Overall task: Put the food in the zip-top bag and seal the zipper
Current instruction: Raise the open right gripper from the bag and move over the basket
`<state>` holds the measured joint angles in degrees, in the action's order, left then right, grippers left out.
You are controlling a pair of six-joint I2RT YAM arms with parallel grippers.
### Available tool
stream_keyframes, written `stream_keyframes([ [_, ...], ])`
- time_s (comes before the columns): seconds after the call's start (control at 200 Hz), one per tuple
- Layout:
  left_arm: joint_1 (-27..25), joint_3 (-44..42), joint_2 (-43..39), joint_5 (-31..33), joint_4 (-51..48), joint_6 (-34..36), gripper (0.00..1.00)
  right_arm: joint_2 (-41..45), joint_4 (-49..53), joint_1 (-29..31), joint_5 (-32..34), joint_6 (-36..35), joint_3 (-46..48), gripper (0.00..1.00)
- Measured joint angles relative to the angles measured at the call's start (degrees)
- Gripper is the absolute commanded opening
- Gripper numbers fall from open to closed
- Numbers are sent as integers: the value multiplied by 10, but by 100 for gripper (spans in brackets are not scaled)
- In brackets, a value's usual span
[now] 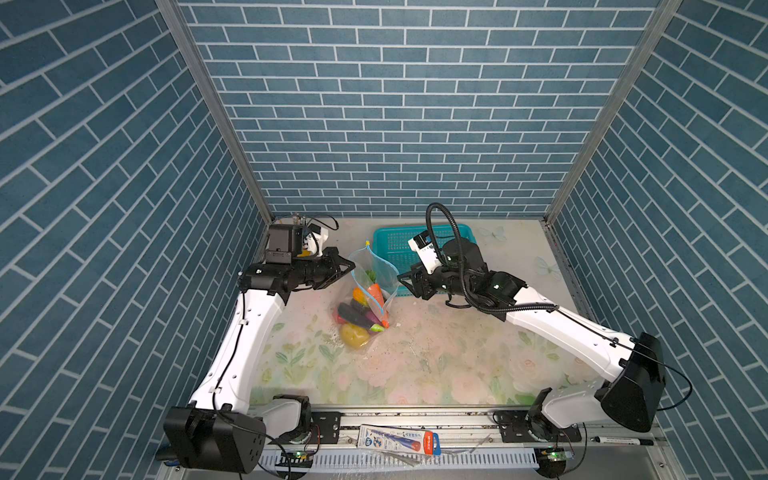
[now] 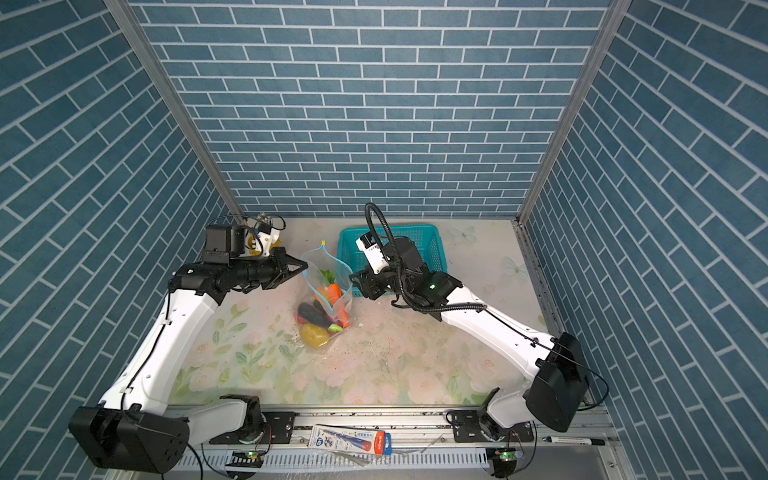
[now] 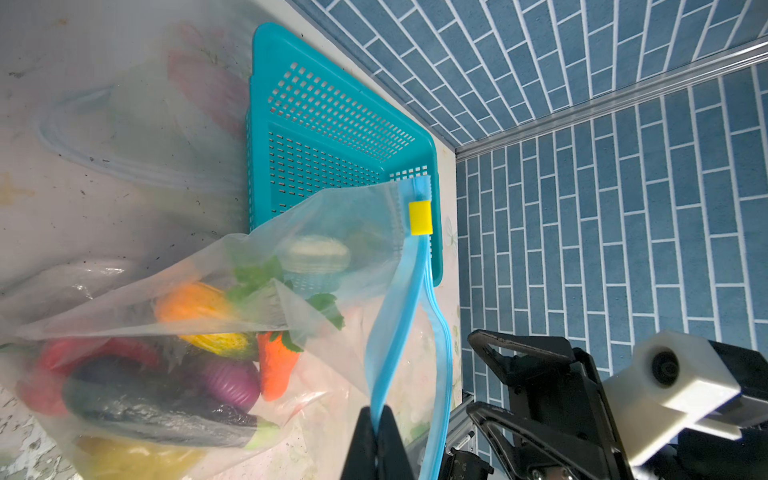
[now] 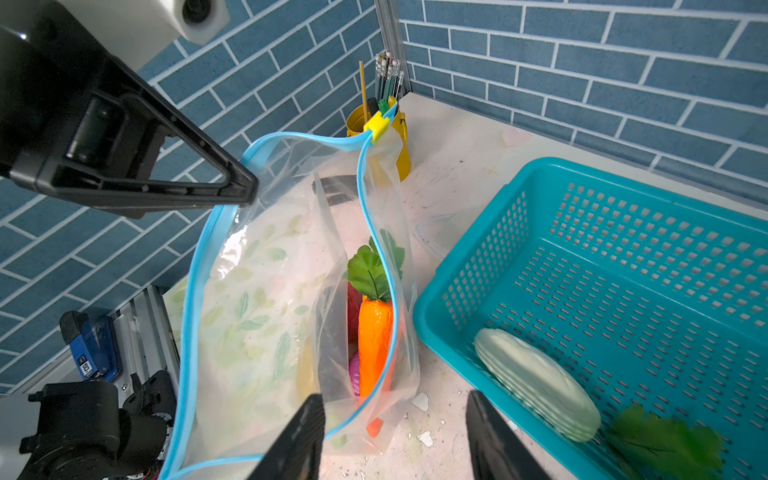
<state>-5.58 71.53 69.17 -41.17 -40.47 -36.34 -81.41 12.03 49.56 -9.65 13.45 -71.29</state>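
Note:
The clear zip-top bag (image 1: 371, 270) stands in the middle of the table with its mouth open. In it lie an orange carrot (image 4: 374, 345), a dark eggplant (image 1: 353, 314), a purple onion (image 3: 232, 380), a yellow potato (image 1: 354, 334) and other food. My left gripper (image 3: 377, 428) is shut on the blue zipper (image 3: 399, 316), on the mouth's left side. The yellow slider (image 3: 420, 218) sits at the far end. My right gripper (image 4: 395, 399) is open beside the bag's right wall and holds nothing. A white radish (image 4: 536, 386) and a green leafy piece (image 4: 665, 444) lie in the basket.
The teal perforated basket (image 1: 392, 232) stands at the back, right of the bag and close to my right gripper (image 1: 401, 280). A yellow pencil cup (image 4: 401, 153) is in the back left corner. On the front rail lie a packet (image 1: 399, 444) and a marker (image 1: 619, 440).

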Motion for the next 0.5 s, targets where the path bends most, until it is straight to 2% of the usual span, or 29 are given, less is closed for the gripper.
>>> stream_keyframes([
  [0.5, 0, 0, 2, 0, 0, 1, 0, 8, 1, -3, 5, 0, 0, 56],
])
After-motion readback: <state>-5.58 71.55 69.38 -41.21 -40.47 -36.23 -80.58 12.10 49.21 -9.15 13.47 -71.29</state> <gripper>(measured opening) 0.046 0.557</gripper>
